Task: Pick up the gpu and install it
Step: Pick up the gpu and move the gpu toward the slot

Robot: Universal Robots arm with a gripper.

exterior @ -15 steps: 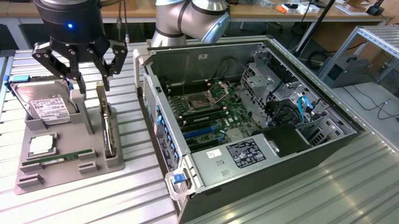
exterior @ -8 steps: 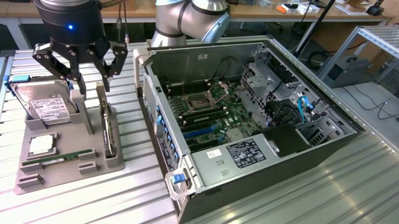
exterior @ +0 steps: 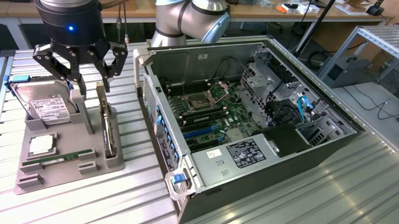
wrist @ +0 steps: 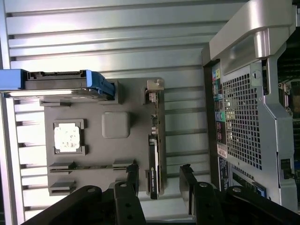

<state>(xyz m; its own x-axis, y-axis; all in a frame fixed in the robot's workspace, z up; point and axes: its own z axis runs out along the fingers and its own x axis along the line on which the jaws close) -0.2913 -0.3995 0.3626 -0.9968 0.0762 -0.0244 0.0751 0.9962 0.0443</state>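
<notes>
The gpu stands on edge in a slot of the grey holder tray, a thin dark card with a metal bracket at its far end. My gripper hangs above the card's near half, open, its fingers astride the card's line without touching it. In the wrist view the gpu appears edge-on, and the open gripper has one black fingertip on each side of the card's near end. Nothing is held. The open computer case lies to the exterior view's right, its motherboard exposed.
On the tray a silver hard drive in a blue caddy stands upright, with a CPU and a green memory stick in front. In the wrist view the case's rear panel is close beside the tray. The ribbed metal table surrounds everything.
</notes>
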